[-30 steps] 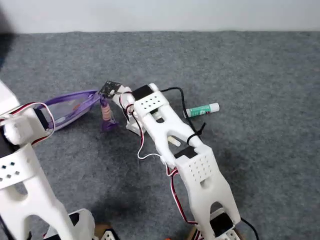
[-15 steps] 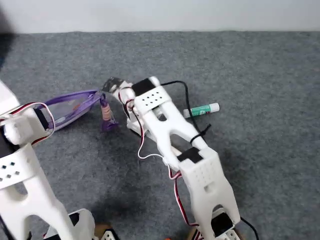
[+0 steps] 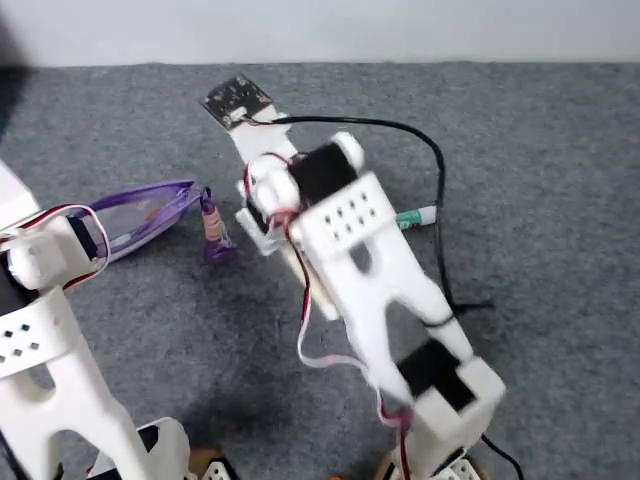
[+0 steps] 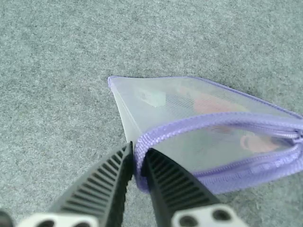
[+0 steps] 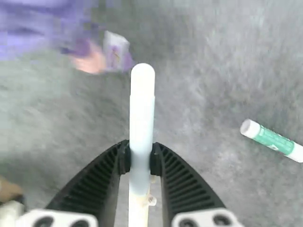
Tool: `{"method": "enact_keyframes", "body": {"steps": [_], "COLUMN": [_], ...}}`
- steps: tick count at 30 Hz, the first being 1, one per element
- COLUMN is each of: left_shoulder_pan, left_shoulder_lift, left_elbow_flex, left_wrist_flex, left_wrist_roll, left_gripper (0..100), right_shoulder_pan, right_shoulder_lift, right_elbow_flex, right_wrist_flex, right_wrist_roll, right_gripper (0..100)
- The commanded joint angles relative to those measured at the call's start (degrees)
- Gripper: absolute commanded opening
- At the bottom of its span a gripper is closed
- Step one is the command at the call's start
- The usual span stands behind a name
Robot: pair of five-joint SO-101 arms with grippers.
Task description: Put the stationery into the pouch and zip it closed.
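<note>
A clear pouch with a purple zipper lies at the left of the grey table, with pink items inside it. My left gripper is shut on the pouch's zipper edge near one corner. A small pink and purple piece sits at the pouch's other end. My right gripper is shut on a white stick, held above the table near that end. A green and white glue stick lies to the right, partly behind the right arm, and also appears as the glue stick in the right wrist view.
The grey mat lies open to the right and at the back. The raised right arm covers the middle. The left arm fills the front left corner.
The right arm has lifted and moved toward the pouch's end, with the white stick in its gripper. It now covers part of the glue stick. The left arm and pouch have not moved.
</note>
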State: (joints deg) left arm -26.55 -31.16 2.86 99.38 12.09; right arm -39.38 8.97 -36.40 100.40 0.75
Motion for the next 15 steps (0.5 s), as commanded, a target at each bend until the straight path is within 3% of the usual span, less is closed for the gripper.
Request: {"method": "enact_keyframes", "body": {"steps": [1,7,15], "left_shoulder_pan": [-0.4,-0.4,-0.4], "left_shoulder_lift": [-0.6,-0.6,-0.6], "left_elbow_flex": [-3.2,-3.2,-3.2], "left_wrist_flex": [1.0,1.0,1.0], "left_wrist_roll": [-0.4,-0.4,-0.4], "left_gripper": [1,1,1], "right_shoulder_pan": [-4.4,-11.6,-12.3], "right_shoulder_lift": [-10.0,-19.4,-26.4], "right_elbow_flex": [-0.6,-0.6,-0.5], "right_wrist_flex": [2.3,-1.5,-10.9], "right_wrist_roll": [-5.4,-13.6,-19.5], "right_gripper": [0.8,0.8,0.8]}}
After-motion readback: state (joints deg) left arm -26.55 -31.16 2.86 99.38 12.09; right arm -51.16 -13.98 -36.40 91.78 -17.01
